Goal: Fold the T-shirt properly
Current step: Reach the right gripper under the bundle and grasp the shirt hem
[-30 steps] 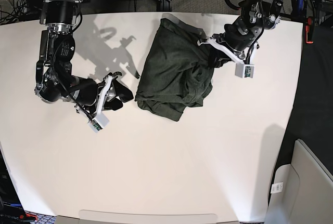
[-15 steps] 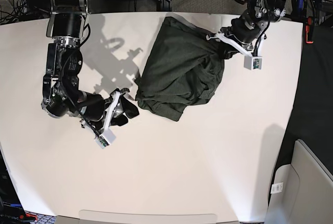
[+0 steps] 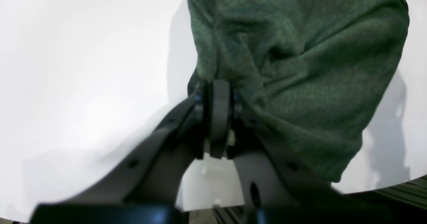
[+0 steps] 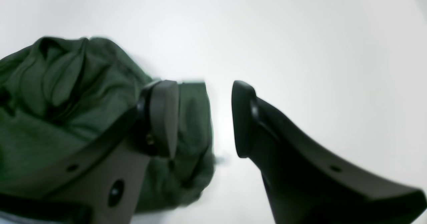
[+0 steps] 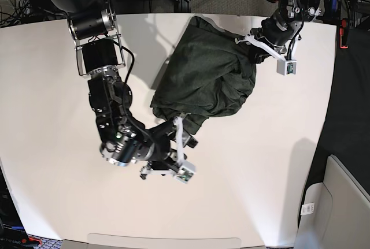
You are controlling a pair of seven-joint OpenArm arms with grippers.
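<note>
Pinching the olive-green T-shirt at upper right, the left gripper is pressed together, while the right gripper stands spread beside its lower edge.

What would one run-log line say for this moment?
left end effector: shut on T-shirt | right end effector: open, beside shirt's near edge | fold: not done

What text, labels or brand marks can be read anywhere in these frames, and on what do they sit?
No text is readable in any view.
Small white tag on the grey bin at the base view's lower right: print too small to read.
T-shirt: no visible print or label.
</note>
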